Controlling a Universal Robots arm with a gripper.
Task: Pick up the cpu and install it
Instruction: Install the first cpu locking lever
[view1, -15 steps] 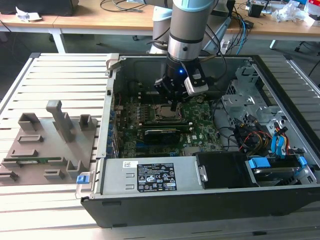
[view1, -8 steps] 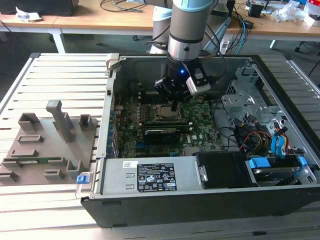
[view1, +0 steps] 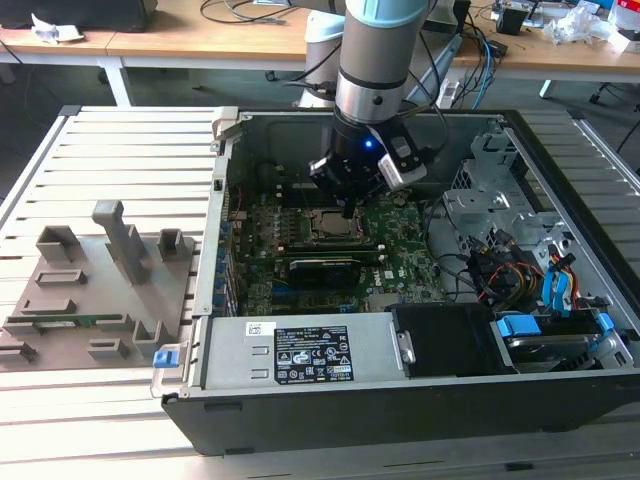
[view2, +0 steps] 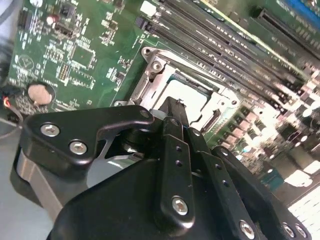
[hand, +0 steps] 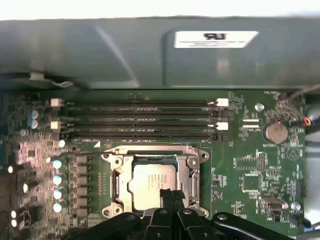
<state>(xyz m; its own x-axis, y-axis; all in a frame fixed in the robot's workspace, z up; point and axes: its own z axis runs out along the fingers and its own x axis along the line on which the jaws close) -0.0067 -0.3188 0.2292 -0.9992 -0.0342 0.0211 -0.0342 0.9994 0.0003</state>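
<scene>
The cpu (view1: 333, 226) (view2: 189, 94) (hand: 149, 179) lies flat in the metal-framed socket (hand: 114, 167) (view2: 150, 70) on the green motherboard (view1: 400, 255) inside the open computer case. My gripper (view1: 347, 208) (view2: 176, 104) (hand: 170, 193) hangs right above the cpu, at one edge of its silver top. The black fingers are pressed together with nothing between them. Whether the tips touch the cpu's top I cannot tell. The socket's frame is closed around the chip.
Several dark memory slots (hand: 140, 120) run beside the socket, and a coin battery (hand: 275, 132) sits on the board. The case wall (hand: 150, 55), power supply (view1: 310, 352) and drive cage with cables (view1: 510, 270) hem in the board. A grey slotted tray (view1: 95, 285) lies at the exterior view's left.
</scene>
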